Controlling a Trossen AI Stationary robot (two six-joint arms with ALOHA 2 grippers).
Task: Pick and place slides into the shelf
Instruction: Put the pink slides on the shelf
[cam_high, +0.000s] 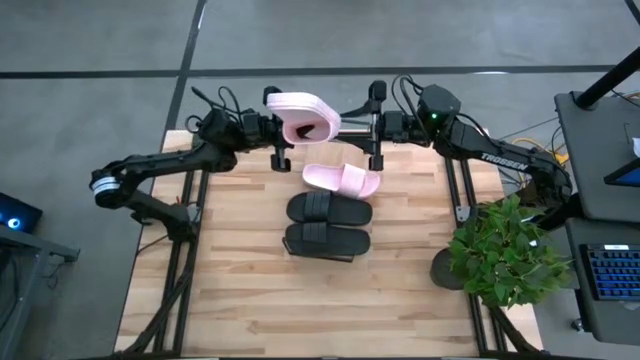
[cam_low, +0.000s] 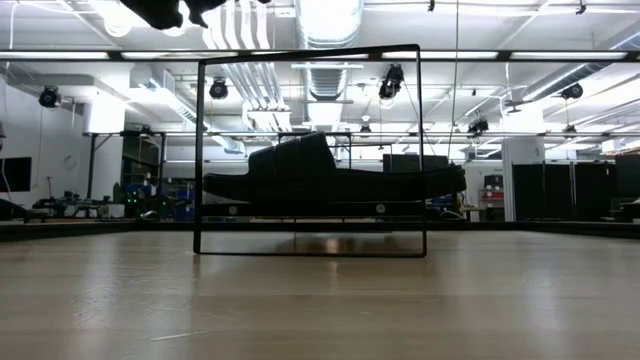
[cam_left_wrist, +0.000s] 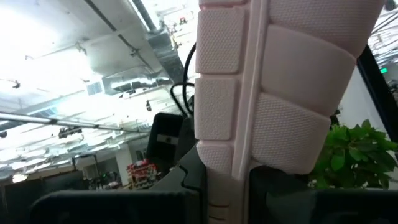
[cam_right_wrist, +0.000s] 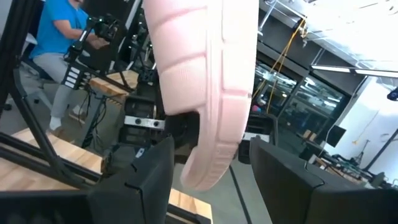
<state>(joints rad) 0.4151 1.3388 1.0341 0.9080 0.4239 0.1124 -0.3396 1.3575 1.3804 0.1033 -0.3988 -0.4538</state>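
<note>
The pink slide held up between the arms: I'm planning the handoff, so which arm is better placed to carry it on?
Right, probably. The left claw is shut on the pink slide, while the right claw stands open around its other end, gripping nothing.

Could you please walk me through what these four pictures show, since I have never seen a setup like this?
Two dark robot arms work at a wooden table. One picture looks straight down, one looks level across the tabletop, and two come from cameras on the wrists. The left gripper is shut on a pale pink slide, held up at the far edge; its ribbed sole fills the left wrist view. The right gripper faces it with fingers open either side of the slide's end, not clamped. On the table lie another pink slide and two black slides. A potted plant stands at the right.
</note>
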